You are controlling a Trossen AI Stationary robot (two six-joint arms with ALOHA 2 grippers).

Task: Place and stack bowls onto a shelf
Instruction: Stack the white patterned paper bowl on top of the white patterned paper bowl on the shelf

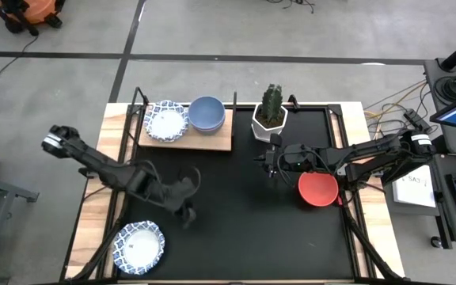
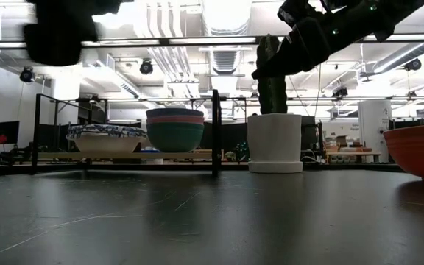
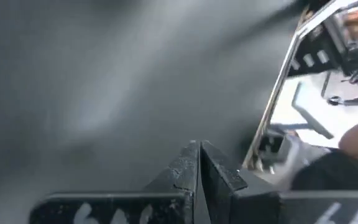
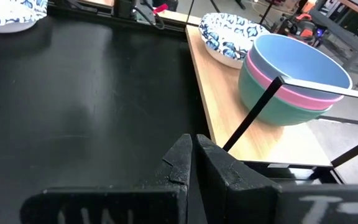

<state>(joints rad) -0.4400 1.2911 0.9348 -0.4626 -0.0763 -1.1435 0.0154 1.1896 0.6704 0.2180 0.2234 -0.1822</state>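
Observation:
On the wooden shelf [image 1: 212, 141] at the table's far left stand white, blue-patterned bowls [image 1: 167, 121] and a stack with the blue bowl [image 1: 207, 113] on top, over pink and green [image 2: 175, 131]. One more patterned bowl [image 1: 138, 245] rests on the table's near left. The red bowl [image 1: 317, 188] sits at the right, close under my right arm. My left gripper [image 1: 187, 217] is shut over the table's left middle, touching nothing. My right gripper [image 1: 270, 165] is shut too, raised in front of the cactus pot, pointing toward the shelf [image 4: 229, 118].
The white pot with a cactus [image 1: 270, 119] stands just right of the shelf, close beyond my right gripper. The shelf's thin black frame posts [image 2: 216, 132] rise at its ends. Bare black tabletop [image 1: 236, 222] lies between the two arms.

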